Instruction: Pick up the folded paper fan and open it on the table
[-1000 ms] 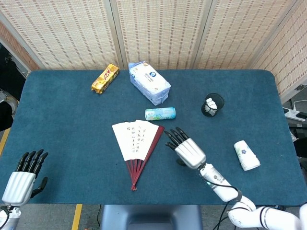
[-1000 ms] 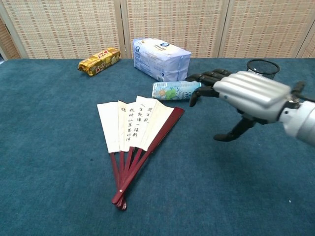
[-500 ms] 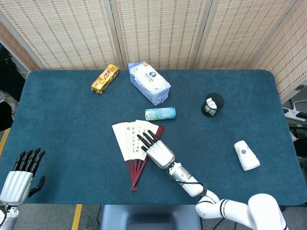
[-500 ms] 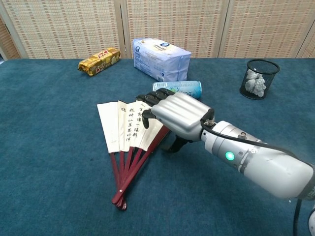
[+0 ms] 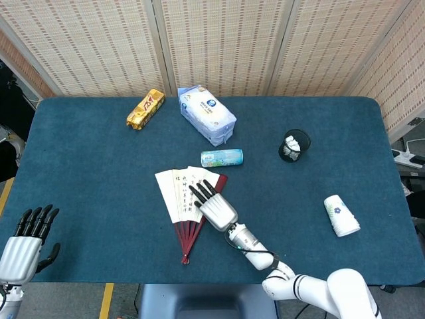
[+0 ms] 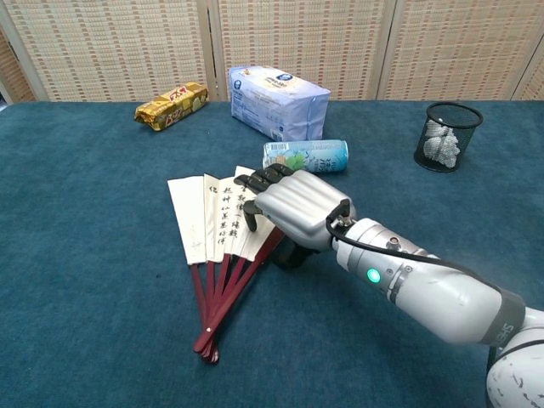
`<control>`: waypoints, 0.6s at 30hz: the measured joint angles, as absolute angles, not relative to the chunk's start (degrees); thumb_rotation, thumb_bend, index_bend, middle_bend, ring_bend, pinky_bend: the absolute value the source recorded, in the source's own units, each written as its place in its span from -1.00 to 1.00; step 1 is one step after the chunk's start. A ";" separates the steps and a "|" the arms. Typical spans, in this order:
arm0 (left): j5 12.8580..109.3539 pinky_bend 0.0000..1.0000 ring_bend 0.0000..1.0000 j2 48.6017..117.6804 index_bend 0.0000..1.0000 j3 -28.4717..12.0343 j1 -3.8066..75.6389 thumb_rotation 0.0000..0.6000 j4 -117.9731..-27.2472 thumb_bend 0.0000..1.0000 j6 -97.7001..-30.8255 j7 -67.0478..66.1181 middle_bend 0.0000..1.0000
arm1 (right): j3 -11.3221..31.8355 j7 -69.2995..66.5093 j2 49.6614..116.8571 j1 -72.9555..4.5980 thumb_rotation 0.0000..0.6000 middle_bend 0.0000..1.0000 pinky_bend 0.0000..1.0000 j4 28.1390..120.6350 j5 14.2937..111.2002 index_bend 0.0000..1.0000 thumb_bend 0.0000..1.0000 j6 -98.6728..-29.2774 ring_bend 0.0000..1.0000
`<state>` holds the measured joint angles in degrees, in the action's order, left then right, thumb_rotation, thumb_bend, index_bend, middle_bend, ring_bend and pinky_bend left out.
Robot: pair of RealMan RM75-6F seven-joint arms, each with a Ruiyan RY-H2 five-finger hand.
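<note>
The paper fan lies partly spread on the blue table, white leaves with black writing fanned leftward and dark red ribs meeting at a pivot toward the front edge. In the chest view the fan shows the same spread. My right hand lies over the fan's right side, its fingers apart and resting on the paper near the red outer rib; the hand covers that edge. At the front left corner my left hand hovers with fingers extended, holding nothing, far from the fan.
A teal can lies just behind the fan. A tissue pack and a gold snack pack sit at the back. A black mesh cup and a tipped paper cup stand to the right.
My right hand has moved left from the bare table beside the fan onto the fan's right edge. The left hand has barely moved.
</note>
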<state>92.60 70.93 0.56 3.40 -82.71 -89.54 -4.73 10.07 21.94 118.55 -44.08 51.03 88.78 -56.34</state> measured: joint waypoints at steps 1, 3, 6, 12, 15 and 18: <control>92.56 -0.87 -1.00 70.97 -1.00 0.54 3.43 1.00 -82.62 -0.19 -89.49 -4.72 -1.00 | 10.05 21.82 118.88 -44.22 1.00 -1.00 -1.00 50.41 88.65 -0.18 -0.61 -56.32 -1.00; 92.52 -0.87 -1.00 71.10 -1.00 0.47 3.46 1.00 -82.44 -0.19 -89.51 -4.76 -1.00 | 10.11 21.59 119.90 -44.63 1.00 -1.00 -1.00 48.81 88.28 -0.17 -0.61 -56.21 -1.00; 92.51 -0.87 -1.00 71.16 -1.00 0.35 3.45 1.00 -82.49 -0.19 -89.70 -5.07 -1.00 | 10.41 21.21 121.81 -45.34 1.00 -1.00 -1.00 46.23 87.88 -0.13 -0.60 -56.46 -1.00; 91.91 -0.87 -1.00 71.32 -1.00 0.11 3.43 1.00 -82.26 -0.19 -89.54 -5.28 -1.00 | 11.29 19.75 125.62 -46.73 1.00 -0.98 -1.00 40.76 87.13 -0.02 -0.51 -57.80 -1.00; 91.89 -0.87 -1.00 71.33 -1.00 0.04 3.42 1.00 -82.23 -0.19 -89.62 -5.32 -1.00 | 11.66 18.93 127.17 -47.59 1.00 -0.94 -1.00 38.35 86.74 0.05 -0.49 -58.01 -1.00; 91.81 -0.87 -1.00 71.35 -1.00 0.00 3.43 1.00 -82.14 -0.19 -89.61 -5.31 -1.00 | 11.87 17.55 128.37 -48.17 1.00 -0.88 -1.00 36.59 86.62 0.14 -0.47 -59.00 -1.00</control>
